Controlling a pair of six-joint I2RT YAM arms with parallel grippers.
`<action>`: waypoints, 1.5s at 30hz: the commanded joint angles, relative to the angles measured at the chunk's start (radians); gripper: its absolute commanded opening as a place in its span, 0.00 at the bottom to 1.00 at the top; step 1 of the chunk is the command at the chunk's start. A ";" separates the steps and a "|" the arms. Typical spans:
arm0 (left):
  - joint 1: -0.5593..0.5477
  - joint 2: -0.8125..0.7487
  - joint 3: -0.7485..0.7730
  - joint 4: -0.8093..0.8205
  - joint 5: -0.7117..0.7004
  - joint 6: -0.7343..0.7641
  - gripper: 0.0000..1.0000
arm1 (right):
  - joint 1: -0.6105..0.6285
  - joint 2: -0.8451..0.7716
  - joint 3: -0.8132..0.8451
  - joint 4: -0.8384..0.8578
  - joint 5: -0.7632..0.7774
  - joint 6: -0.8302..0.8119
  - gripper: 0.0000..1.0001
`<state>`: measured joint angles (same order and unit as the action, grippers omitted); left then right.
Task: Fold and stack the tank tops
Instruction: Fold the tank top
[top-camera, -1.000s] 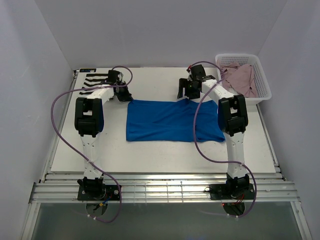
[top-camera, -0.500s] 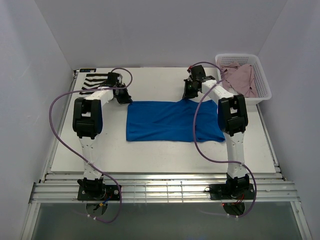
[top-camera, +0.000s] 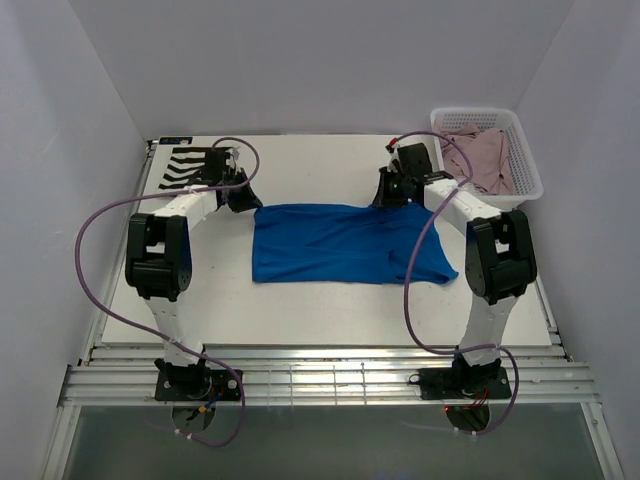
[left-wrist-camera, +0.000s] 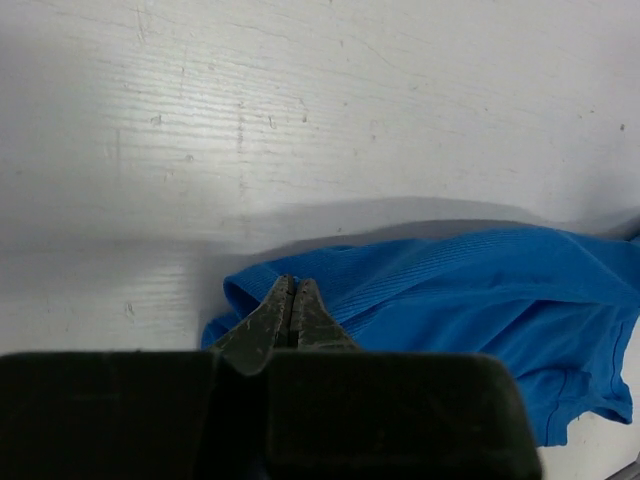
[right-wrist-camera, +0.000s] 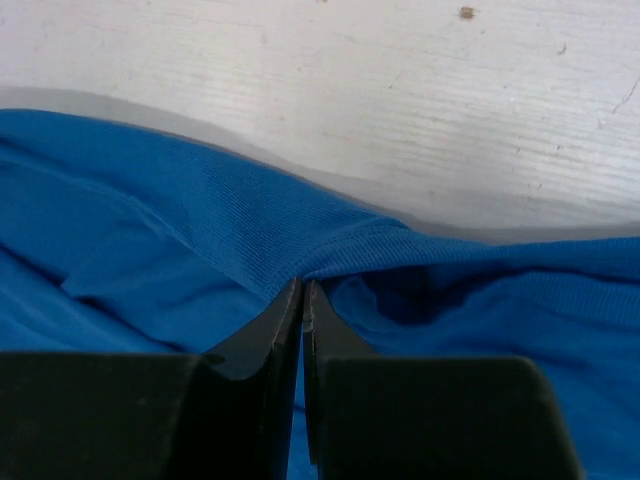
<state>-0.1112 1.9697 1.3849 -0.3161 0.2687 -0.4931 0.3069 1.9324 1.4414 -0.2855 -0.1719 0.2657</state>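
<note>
A white, scuffed surface carries three things. A bright blue cloth tank top lies spread mostly flat across its middle, with its far edge rumpled. A black-and-white striped cloth top lies at the far left corner. A white plastic lattice basket sits at the far right edge.

No readable text, label, brand, number or sign on anything in view.

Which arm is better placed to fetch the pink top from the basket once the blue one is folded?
Right: the right tool pinches the blue top's far edge right of its middle, nearer the basket holding the pink top. The left tool grips the far left corner, by the striped top.
</note>
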 joint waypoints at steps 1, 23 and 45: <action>-0.002 -0.118 -0.067 0.084 0.021 0.016 0.00 | -0.005 -0.087 -0.108 0.118 -0.052 -0.022 0.08; -0.002 -0.290 -0.402 0.150 0.004 -0.030 0.10 | 0.000 -0.368 -0.647 0.336 -0.112 0.084 0.09; -0.131 -0.243 -0.182 0.098 0.047 -0.121 0.98 | -0.014 -0.406 -0.441 0.175 -0.006 0.069 0.90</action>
<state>-0.2157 1.6611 1.1572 -0.2424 0.2535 -0.5999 0.3065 1.4651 0.9455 -0.0837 -0.2295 0.3298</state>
